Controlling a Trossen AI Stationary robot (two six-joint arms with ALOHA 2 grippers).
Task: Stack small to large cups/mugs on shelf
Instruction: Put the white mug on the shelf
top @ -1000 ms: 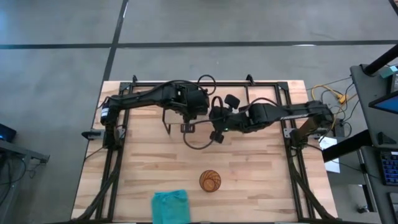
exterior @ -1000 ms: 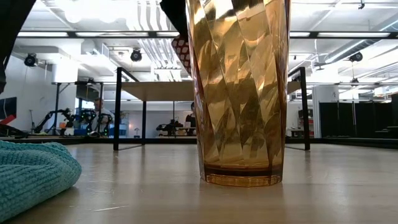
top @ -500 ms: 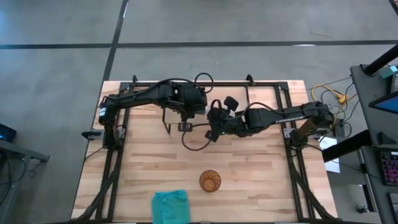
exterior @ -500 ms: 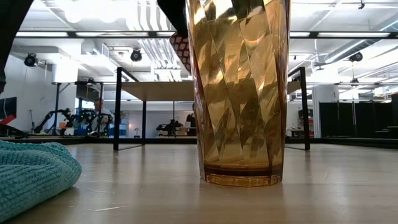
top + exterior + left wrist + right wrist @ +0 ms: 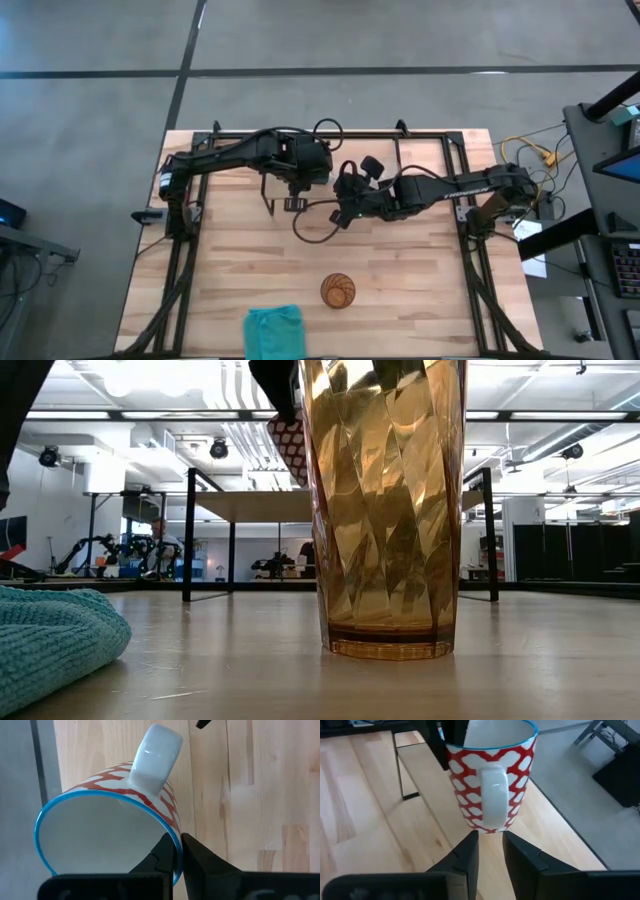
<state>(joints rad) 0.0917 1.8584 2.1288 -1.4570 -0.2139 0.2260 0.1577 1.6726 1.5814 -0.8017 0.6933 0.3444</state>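
Note:
A white mug with a red pattern, a blue rim and a white handle (image 5: 490, 775) hangs above the light-wood shelf (image 5: 432, 782). It also shows in the low view (image 5: 292, 445), over the shelf board (image 5: 260, 506). My left gripper (image 5: 177, 842) is shut on the mug's rim. My right gripper (image 5: 490, 842) is open a little, its fingertips just below the mug's base on the handle side, apart from it. The amber ribbed tumbler (image 5: 338, 291) stands on its base on the table near the front. The small clear glass is hidden. My left gripper pinches the mug's wall at the rim (image 5: 172, 827), about a quarter turn round from the handle, with one finger inside the mug and one outside. The fingers (image 5: 451, 737) come from above, pointing down. The mug hangs below them, mouth up and nearly upright, lifted clear of the shelf.
A teal cloth (image 5: 274, 328) lies at the table's front edge, left of the tumbler. The shelf's black wire legs (image 5: 398, 767) stand on the tabletop. Both arms (image 5: 400, 190) meet over the shelf at the table's far middle.
My right gripper has come down a little. My left gripper has kept its hold on the mug, which stays lifted above the shelf.

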